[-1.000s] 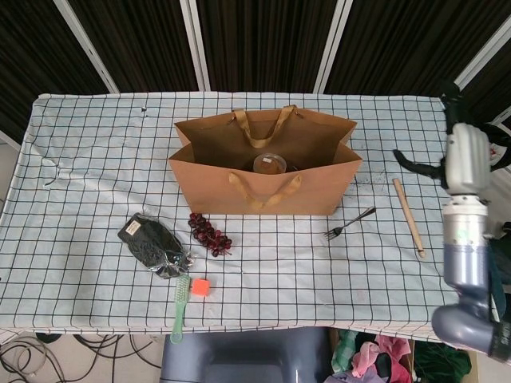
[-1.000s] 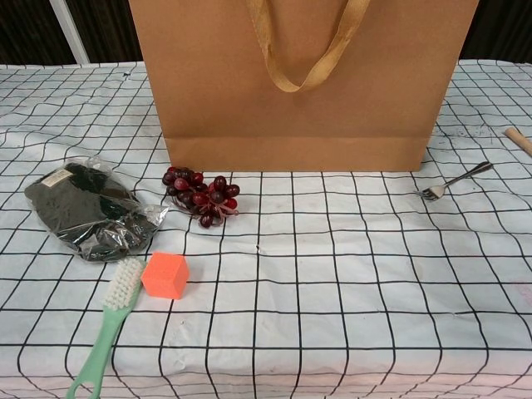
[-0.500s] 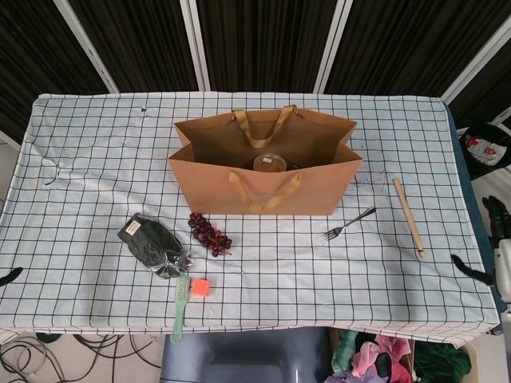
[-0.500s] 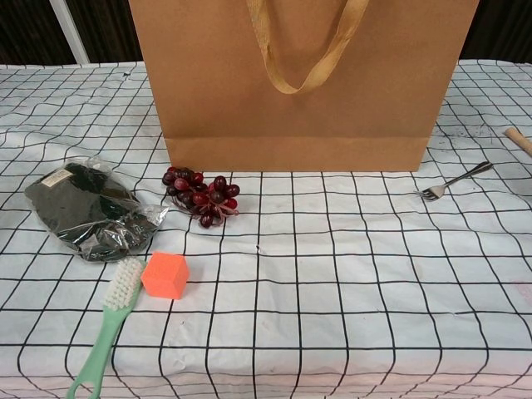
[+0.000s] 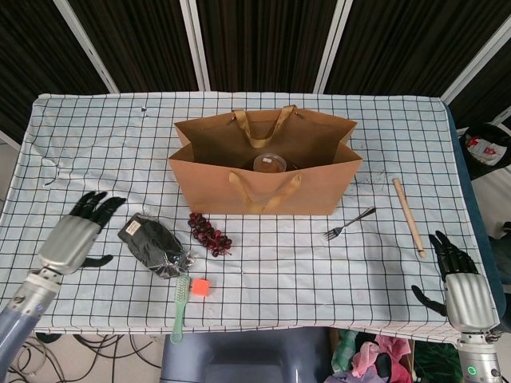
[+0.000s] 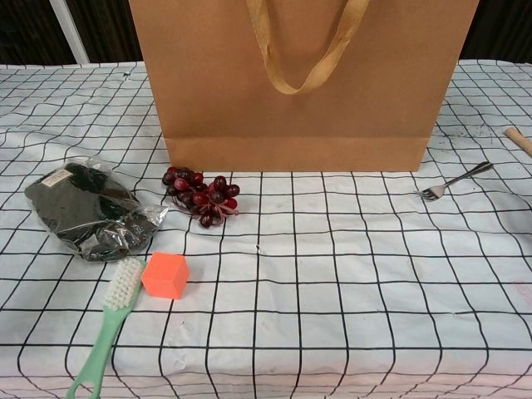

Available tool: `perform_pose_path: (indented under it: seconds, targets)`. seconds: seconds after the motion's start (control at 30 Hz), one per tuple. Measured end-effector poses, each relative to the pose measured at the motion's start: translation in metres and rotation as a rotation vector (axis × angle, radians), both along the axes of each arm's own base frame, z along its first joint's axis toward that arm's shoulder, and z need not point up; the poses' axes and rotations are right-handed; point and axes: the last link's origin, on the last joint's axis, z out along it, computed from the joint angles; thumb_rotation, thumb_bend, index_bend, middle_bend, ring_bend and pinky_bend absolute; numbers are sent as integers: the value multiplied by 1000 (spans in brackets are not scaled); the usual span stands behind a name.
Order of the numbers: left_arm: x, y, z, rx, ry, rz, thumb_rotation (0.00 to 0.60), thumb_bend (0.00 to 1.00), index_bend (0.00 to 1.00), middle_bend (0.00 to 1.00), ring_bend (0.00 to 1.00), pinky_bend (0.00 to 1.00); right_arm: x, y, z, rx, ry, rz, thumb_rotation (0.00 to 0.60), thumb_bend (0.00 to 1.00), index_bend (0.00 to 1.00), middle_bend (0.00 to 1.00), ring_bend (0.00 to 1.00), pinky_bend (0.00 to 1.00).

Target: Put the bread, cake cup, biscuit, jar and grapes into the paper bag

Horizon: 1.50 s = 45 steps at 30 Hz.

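Note:
The brown paper bag (image 5: pixel 263 187) (image 6: pixel 303 91) stands upright and open at mid table, with a jar (image 5: pixel 270 163) showing inside it. A bunch of dark red grapes (image 5: pixel 210 234) (image 6: pixel 201 196) lies just in front of the bag's left corner. Left of the grapes lies a dark biscuit pack in clear wrap (image 5: pixel 154 245) (image 6: pixel 88 209). My left hand (image 5: pixel 78 231) hovers open just left of that pack, holding nothing. My right hand (image 5: pixel 459 281) is open at the table's front right edge, near the wooden stick. Neither hand shows in the chest view.
An orange cube (image 5: pixel 200 286) (image 6: pixel 165 275) and a green brush (image 5: pixel 180 307) (image 6: pixel 108 326) lie near the front edge. A fork (image 5: pixel 349 223) (image 6: pixel 455 180) and a wooden stick (image 5: pixel 408 216) lie right of the bag.
My right arm dropped from high at the right side to the front right edge. My left hand came into view and moved up beside the biscuit pack.

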Motion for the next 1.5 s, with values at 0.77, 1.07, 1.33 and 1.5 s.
perform_pose_path:
  seconds: [0.77,1.07,1.33,1.5]
  targets:
    - [94,49,-140,-191,187,-188,600,103,98,161,75,139,-2,1,7,-11,-39,6,600,151,44,52,137,199]
    - [92,51,-168,-221,252,-172,600,150,122,193,102,169,-4,0,12,-20,-57,3,600,150,44,52,137,199]
    - [92,57,-182,-214,285,-158,600,168,155,231,124,193,-4,0,15,-33,-70,5,600,150,44,54,137,199]
    - [90,61,-187,-207,300,-153,600,200,184,260,151,221,-5,0,15,-32,-77,7,600,150,44,56,137,199]
